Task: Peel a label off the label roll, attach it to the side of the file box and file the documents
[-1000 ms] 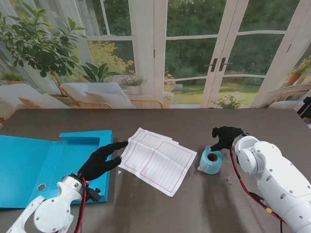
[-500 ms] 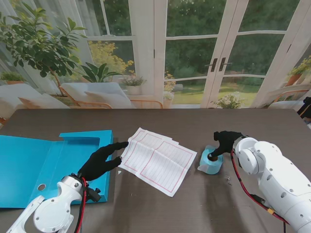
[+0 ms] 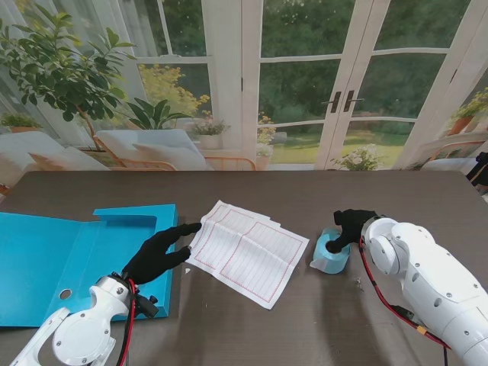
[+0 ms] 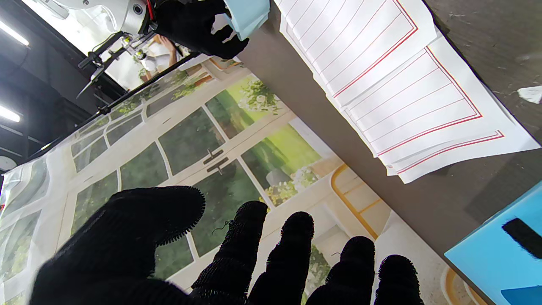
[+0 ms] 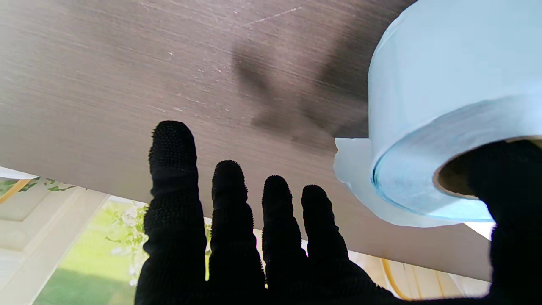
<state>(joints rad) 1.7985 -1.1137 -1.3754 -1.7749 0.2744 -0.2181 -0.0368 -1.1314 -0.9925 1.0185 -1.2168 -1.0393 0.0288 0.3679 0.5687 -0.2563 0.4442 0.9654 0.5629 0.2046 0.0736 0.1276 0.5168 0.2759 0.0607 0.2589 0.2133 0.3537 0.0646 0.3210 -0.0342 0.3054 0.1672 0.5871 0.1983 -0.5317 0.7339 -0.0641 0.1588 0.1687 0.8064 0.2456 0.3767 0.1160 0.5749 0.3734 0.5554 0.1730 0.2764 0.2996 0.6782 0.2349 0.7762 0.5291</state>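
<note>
Label roll (image 3: 331,254) sitting right of the papers (image 3: 245,250) on a dark wood-grain table (image 3: 320,320), right hand (image 3: 351,226) on it, thumb poked into the core, other fingers (image 5: 224,203) straight and loose. Left hand (image 3: 156,253) spread, holding nothing, over the blue file box (image 3: 53,259). Glass garden doors (image 3: 335,84) behind.

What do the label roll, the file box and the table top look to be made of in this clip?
Label roll: pale blue paper wound on a brown core, probably cardboard; matte, with a loose white tab at its edge.
File box: smooth, even turquoise board, possibly plastic-coated card; the look leaves it open.
Table: dark brown, fine straight grain, low sheen; wood or wood-look laminate.
</note>
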